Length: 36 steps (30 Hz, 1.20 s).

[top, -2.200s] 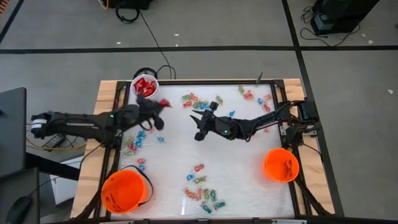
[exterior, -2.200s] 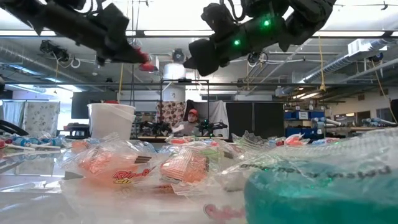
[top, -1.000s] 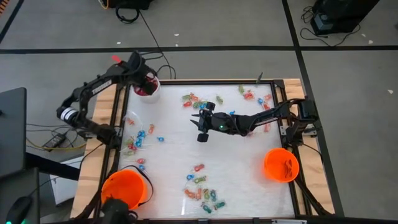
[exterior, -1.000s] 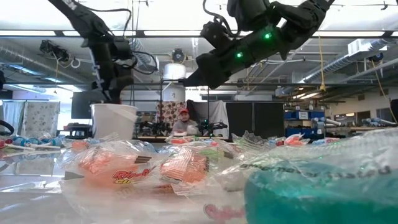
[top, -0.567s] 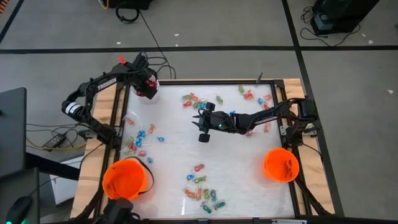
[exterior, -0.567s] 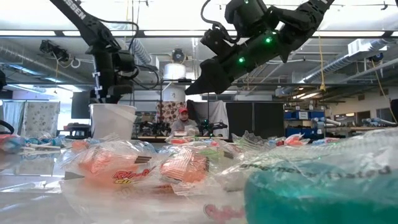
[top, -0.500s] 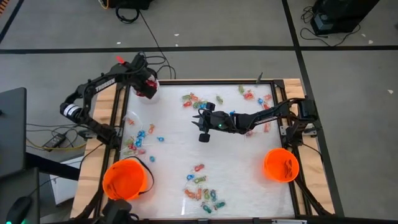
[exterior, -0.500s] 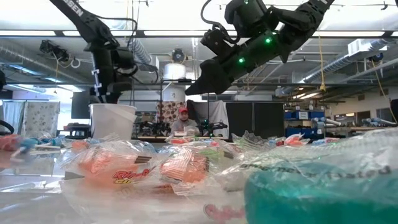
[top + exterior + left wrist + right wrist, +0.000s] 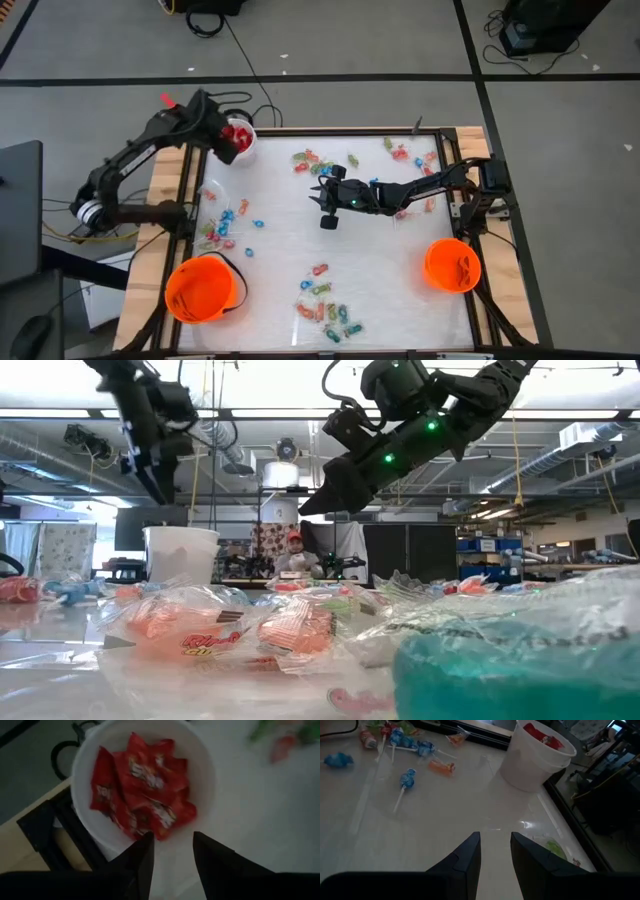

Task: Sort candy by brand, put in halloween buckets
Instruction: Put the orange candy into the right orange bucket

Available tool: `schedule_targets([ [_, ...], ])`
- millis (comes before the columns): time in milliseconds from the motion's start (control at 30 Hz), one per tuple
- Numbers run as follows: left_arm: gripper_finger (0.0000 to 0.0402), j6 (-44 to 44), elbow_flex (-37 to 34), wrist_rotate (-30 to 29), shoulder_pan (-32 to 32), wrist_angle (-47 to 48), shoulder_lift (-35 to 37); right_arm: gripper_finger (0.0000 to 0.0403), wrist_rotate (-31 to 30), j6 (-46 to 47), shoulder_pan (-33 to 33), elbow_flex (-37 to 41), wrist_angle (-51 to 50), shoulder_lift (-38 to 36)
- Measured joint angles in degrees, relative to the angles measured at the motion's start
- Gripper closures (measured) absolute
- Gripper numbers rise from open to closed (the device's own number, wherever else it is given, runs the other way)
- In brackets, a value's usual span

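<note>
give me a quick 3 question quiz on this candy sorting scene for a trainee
1. True or false: the white pail holds red packets.
2. How many orange buckets are on the table?
3. The left gripper is: A) over the white pail, nothing between its jaws; B) down in an orange bucket; C) lifting a lollipop.

Key:
1. True.
2. Two: one on the left, one on the right.
3. A. The right gripper hangs above mid-table.
</note>
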<state>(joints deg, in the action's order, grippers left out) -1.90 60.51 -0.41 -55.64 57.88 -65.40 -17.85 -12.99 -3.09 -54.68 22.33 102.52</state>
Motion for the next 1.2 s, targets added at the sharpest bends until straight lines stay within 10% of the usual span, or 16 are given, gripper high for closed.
schedule_targets([
  [633, 0.0259, 24.4, 0.0, 0.4, 34.2, 17.7, 6.0, 0.0284, 5.3, 0.0, 0.1, 0.0, -3.4, 0.0],
  [1200, 0.0259, 61.9, -18.7, 7.8, 79.2, -1.8, 6.0, 0.0284, 5.6, 1.4, 0.1, 0.0, -6.3, 0.0],
])
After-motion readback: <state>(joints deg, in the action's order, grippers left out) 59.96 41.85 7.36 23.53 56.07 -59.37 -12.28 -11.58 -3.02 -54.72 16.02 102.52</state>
